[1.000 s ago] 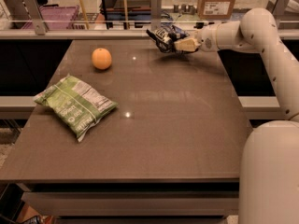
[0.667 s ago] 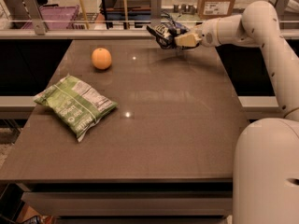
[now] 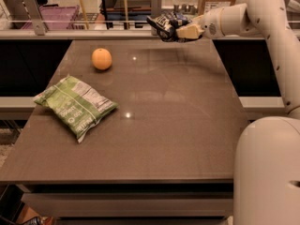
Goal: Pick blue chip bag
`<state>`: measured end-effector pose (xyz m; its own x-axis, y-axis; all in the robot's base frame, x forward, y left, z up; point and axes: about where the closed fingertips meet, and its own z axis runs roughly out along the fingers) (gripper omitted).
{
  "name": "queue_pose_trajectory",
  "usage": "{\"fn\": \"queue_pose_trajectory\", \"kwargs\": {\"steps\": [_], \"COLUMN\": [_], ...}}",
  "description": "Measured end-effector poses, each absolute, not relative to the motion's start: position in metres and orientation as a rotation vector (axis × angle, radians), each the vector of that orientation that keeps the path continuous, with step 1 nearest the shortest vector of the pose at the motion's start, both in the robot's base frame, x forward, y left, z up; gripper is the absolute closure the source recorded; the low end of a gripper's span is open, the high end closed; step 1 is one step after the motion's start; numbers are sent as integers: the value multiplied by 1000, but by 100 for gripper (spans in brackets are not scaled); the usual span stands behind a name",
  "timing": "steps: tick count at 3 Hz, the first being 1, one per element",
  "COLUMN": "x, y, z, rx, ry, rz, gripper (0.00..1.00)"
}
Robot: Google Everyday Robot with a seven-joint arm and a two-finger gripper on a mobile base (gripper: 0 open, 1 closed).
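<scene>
The blue chip bag (image 3: 165, 24), small, dark blue and crinkled with white markings, is held in the air above the table's far edge. My gripper (image 3: 174, 30) is shut on it, reaching in from the right on the white arm (image 3: 234, 18). The bag sticks out to the left of the fingers. It hangs clear of the table top (image 3: 187, 102).
A light-green chip bag (image 3: 75, 104) with a white label lies on the table's left side. An orange (image 3: 101, 58) sits at the far left. A rail and shelving with a purple crate (image 3: 51, 15) stand behind the table. My white base (image 3: 267, 172) fills the lower right.
The gripper has lifted the blue chip bag higher, straight up by the table's far edge. The orange and green bag have not moved.
</scene>
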<state>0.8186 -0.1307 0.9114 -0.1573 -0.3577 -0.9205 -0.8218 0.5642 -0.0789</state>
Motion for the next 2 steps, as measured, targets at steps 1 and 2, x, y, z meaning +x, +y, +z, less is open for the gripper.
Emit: {"fn": "queue_pose_trajectory", "kwargs": {"steps": [1,2], "x": [806,790], "y": [-133,-131], "z": [936,956], "rx": [-989,-998], "ry": [1743,1736], "rz": [491,437], "gripper": [100,100]}}
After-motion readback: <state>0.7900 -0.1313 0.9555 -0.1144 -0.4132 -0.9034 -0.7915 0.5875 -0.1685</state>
